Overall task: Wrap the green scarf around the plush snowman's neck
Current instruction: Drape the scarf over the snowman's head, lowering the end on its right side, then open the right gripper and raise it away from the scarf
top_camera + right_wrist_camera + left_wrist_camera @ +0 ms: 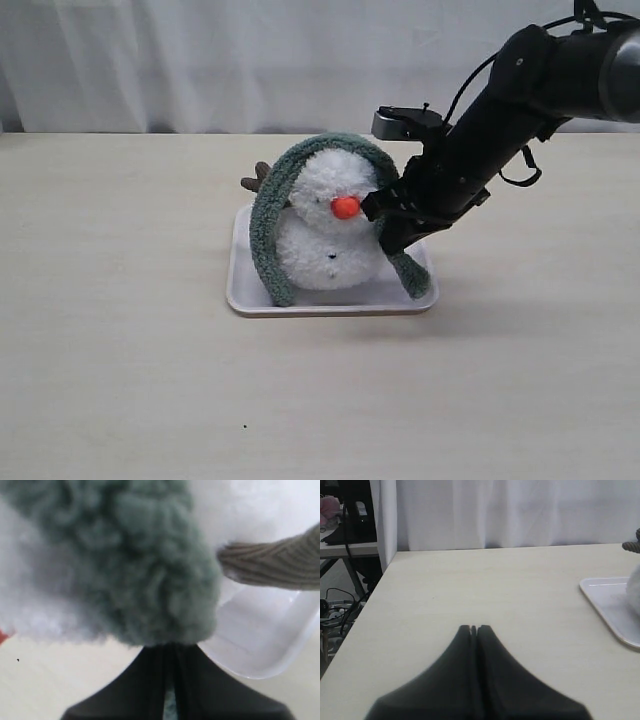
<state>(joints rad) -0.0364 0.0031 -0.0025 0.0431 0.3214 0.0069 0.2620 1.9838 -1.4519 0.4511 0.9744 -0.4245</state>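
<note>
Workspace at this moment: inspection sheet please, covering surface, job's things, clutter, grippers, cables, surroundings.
Surface: beige table, bare apart from a white tray.
Job's things: snowman upright on the tray; scarf draped over its head, ends hanging either side, not round the neck.
Clutter: nothing seen.
Grippers: right gripper shut on the scarf beside the snowman; left gripper shut, empty, over bare table.
Cables: black cable along the right arm; loose cables beyond the table edge.
Surroundings: white curtain behind.

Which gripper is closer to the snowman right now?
Right. The right gripper is shut on the scarf, right against the snowman's side. The left gripper is shut, holding nothing, over bare table apart from the tray.
</note>
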